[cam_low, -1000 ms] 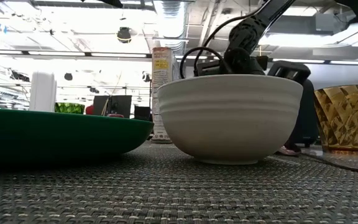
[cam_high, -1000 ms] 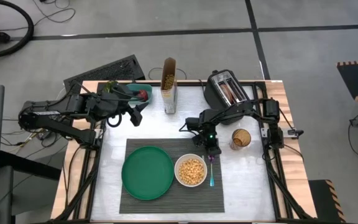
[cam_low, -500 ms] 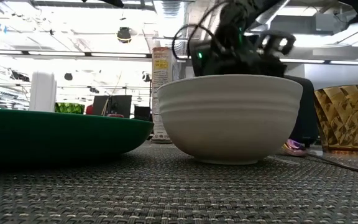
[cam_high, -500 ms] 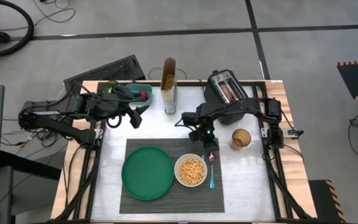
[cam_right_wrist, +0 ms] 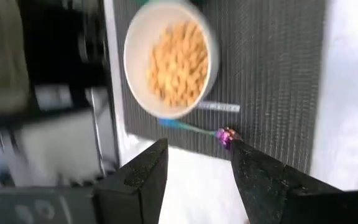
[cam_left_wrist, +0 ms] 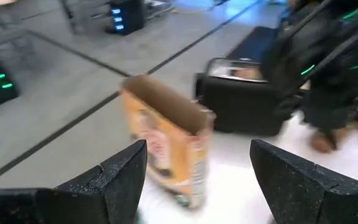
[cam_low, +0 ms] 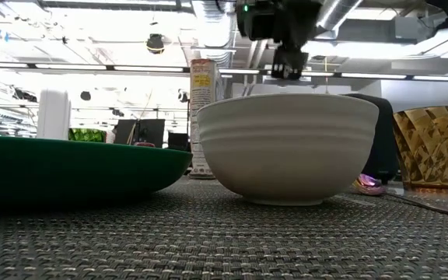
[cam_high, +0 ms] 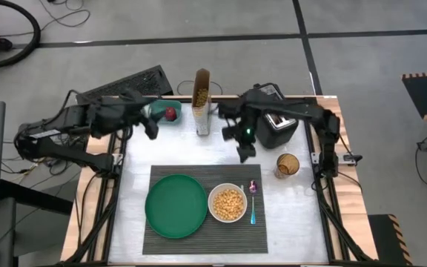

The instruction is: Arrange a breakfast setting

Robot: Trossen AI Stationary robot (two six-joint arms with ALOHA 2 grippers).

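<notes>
The dark grey placemat (cam_high: 199, 239) lies at the table's near middle. On it stand the green plate (cam_high: 176, 205) and the white bowl (cam_high: 227, 204), which is full of cereal. The blue-and-pink spoon (cam_high: 253, 202) lies flat to the right of the bowl. The red apple (cam_high: 170, 113) sits in the teal container (cam_high: 158, 110) at the far left. My right gripper (cam_high: 242, 146) is open and empty, high above the table, beyond the bowl; its wrist view looks down on the bowl (cam_right_wrist: 169, 62) and the spoon (cam_right_wrist: 224, 135). My left gripper (cam_high: 151, 127) is open and empty beside the container. The bagel is in the toaster.
A cereal box (cam_high: 202, 101) stands at the far middle and the black toaster (cam_high: 279, 126) at the far right, partly under my right arm. An amber glass (cam_high: 288, 165) stands right of the placemat. Bare white table lies between the placemat and the far things.
My right gripper has risen from the spoon's far end and moved toward the table's far edge, leaving the spoon lying beside the bowl. My left gripper has risen a little and moved toward the far left, nearer the teal container.
</notes>
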